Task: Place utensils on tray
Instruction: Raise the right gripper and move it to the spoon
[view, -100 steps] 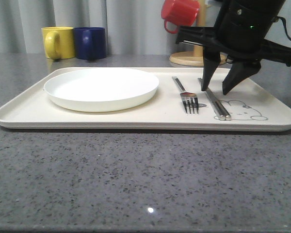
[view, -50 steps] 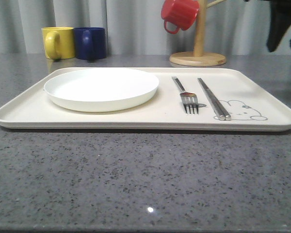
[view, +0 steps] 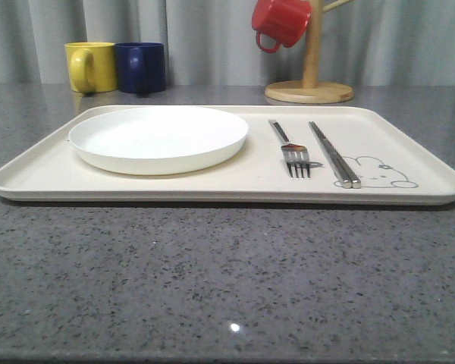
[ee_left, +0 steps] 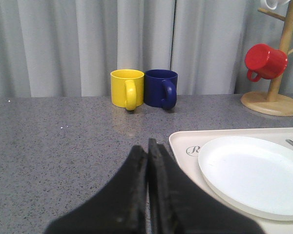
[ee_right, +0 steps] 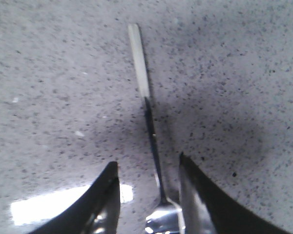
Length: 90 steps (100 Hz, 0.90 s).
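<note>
The cream tray (view: 53, 171) lies across the table in the front view. On it sit the white plate (view: 158, 138), the fork (view: 290, 148) and the chopsticks (view: 334, 154) beside the rabbit drawing. In the left wrist view my left gripper (ee_left: 147, 145) is shut with nothing in it, just off the tray's corner (ee_left: 181, 141) and near the plate (ee_left: 254, 173). In the right wrist view my right gripper (ee_right: 147, 165) is open over the grey counter. The shiny spoon (ee_right: 149, 122) lies on the counter between its fingers, closer to one of them.
A yellow mug (view: 90, 67) and a blue mug (view: 141, 67) stand behind the tray at the back left. A wooden mug stand (view: 309, 91) with a red mug (view: 282, 23) hanging on it is at the back right. Grey curtain closes the back.
The right arm, which hung open over the chopsticks on the tray a second ago, lifted away to the right and has left the front view. The tray's things have not moved.
</note>
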Each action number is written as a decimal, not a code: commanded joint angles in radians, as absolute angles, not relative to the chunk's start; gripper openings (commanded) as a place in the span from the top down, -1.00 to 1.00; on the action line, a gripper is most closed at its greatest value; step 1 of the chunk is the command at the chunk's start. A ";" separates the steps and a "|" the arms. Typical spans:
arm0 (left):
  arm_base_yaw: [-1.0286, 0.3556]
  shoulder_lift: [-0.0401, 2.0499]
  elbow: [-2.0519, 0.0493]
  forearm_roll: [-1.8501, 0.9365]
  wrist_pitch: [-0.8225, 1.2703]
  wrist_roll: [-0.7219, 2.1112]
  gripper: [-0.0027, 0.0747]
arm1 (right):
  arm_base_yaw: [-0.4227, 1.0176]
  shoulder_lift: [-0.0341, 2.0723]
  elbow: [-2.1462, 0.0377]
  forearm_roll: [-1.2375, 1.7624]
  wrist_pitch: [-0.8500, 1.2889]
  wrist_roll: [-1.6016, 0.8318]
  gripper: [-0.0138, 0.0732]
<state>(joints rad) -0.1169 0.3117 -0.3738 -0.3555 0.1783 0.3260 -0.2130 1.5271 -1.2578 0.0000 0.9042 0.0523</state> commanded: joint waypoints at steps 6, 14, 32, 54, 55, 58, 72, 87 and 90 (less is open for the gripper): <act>-0.116 0.318 -0.400 -0.361 0.093 0.324 0.98 | -0.235 1.543 -1.288 0.020 0.869 0.006 -0.03; -0.116 0.318 -0.400 -0.361 0.093 0.324 0.98 | -0.235 1.572 -1.288 0.020 0.857 0.000 -0.03; -0.116 0.318 -0.400 -0.361 0.093 0.324 0.98 | -0.236 1.611 -1.288 0.019 0.828 0.000 -0.03; -0.116 0.318 -0.400 -0.361 0.093 0.324 0.98 | -0.236 1.648 -1.288 0.018 0.828 0.000 -0.03; -0.116 0.318 -0.400 -0.361 0.093 0.324 0.98 | -0.236 1.648 -1.288 0.018 0.828 0.000 -0.03; -0.116 0.318 -0.400 -0.361 0.093 0.324 0.98 | -0.236 1.651 -1.288 0.018 0.828 0.000 -0.03; -0.116 0.318 -0.400 -0.361 0.093 0.324 0.98 | -0.236 1.650 -1.288 0.018 0.828 0.000 -0.02; -0.116 0.318 -0.400 -0.361 0.093 0.324 0.98 | -0.236 1.650 -1.288 0.018 0.830 0.000 0.28; -0.116 0.318 -0.400 -0.361 0.093 0.324 0.98 | -0.236 1.650 -1.288 0.018 0.833 0.000 0.36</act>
<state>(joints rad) -0.1169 0.3117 -0.3738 -0.3555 0.1783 0.3260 -0.2310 1.6910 -1.2578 0.0173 0.8597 0.0089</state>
